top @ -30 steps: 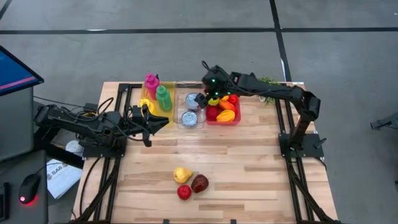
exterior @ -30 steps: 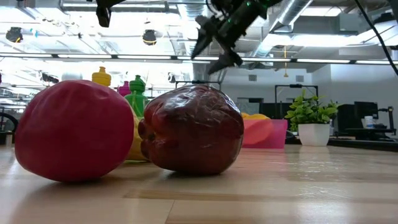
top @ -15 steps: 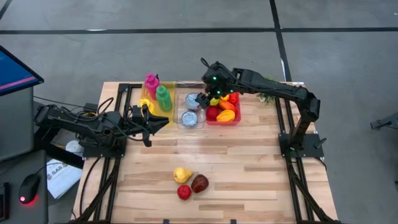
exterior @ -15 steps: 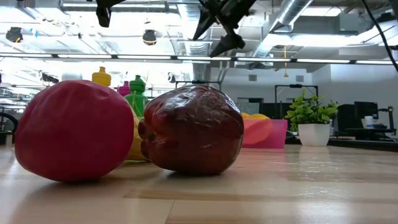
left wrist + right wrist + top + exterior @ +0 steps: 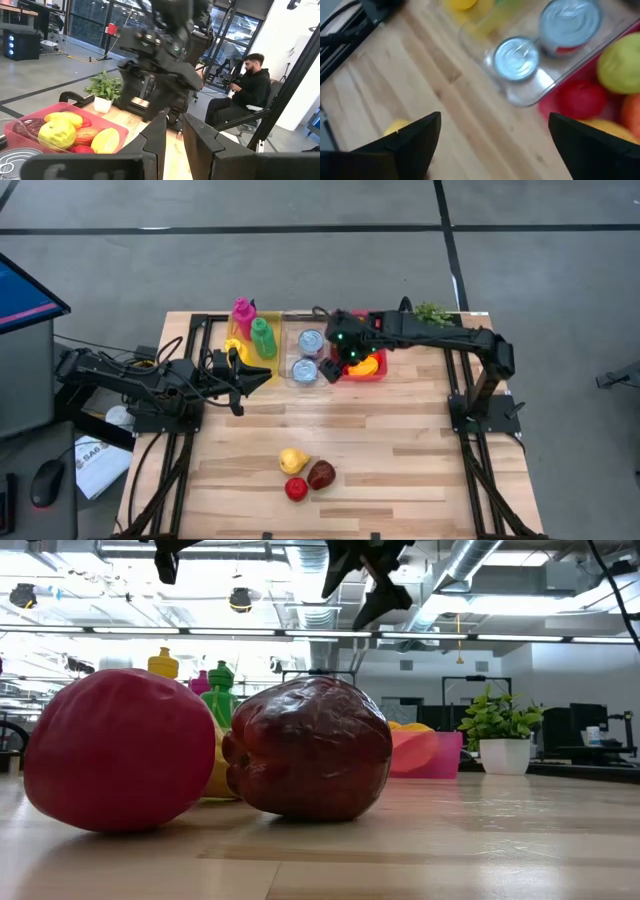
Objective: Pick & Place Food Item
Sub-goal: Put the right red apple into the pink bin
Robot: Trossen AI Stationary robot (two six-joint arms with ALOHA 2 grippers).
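Your right gripper [image 5: 330, 368] hangs above the table just in front of the red tray [image 5: 377, 373] and the clear tub [image 5: 295, 345] with two tins — fingers spread wide, nothing between them. The fruit [image 5: 59, 133] sits in the tray at the far side. Your left gripper [image 5: 262, 375] waits beside the yellow bin [image 5: 234, 340], fingers nearly together and empty. Three fruits [image 5: 306, 474] lie near the front edge.

red fruit [image 5: 118, 749], dark pepper [image 5: 308, 748], open claw [image 5: 362, 582]
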